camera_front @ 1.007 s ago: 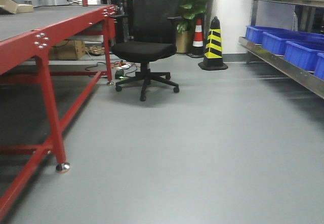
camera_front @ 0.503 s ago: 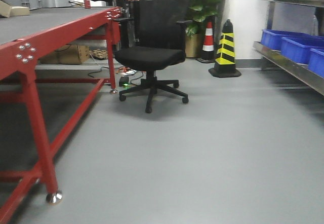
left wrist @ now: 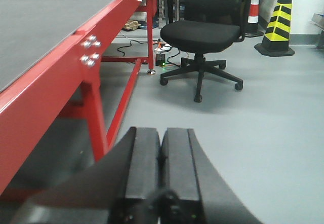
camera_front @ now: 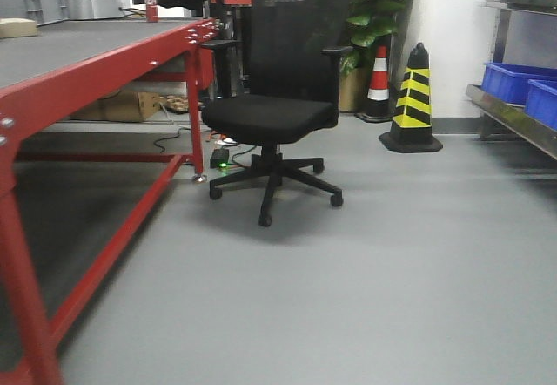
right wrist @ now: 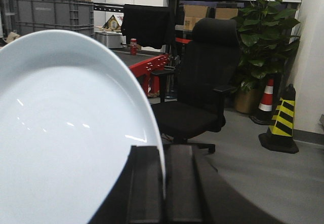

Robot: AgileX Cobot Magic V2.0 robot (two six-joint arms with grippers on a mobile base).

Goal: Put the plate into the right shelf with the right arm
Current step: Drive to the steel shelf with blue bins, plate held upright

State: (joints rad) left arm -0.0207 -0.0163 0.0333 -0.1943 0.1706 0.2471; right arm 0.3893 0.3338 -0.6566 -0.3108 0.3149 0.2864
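The white plate (right wrist: pixel 66 127) fills the left half of the right wrist view, held on edge. My right gripper (right wrist: pixel 163 155) is shut on its rim, one black finger on each side. The right shelf (camera_front: pixel 520 115), a steel rack with blue bins (camera_front: pixel 512 82), shows at the right edge of the front view, beside the grey floor. My left gripper (left wrist: pixel 161 139) is shut with nothing between its fingers, hanging over the floor beside the red table frame (left wrist: pixel 96 57).
A black office chair (camera_front: pixel 274 115) stands mid-floor ahead. The long red-framed table (camera_front: pixel 96 71) runs along the left. A yellow-and-black cone (camera_front: pixel 412 102), a red-white cone (camera_front: pixel 378 76) and a potted plant (camera_front: pixel 370 19) stand by the far wall.
The front view has swung left: the chair and cones have shifted right and grown larger, and the shelf has slid toward the right edge. The foot of the red table's near leg has moved out of frame.
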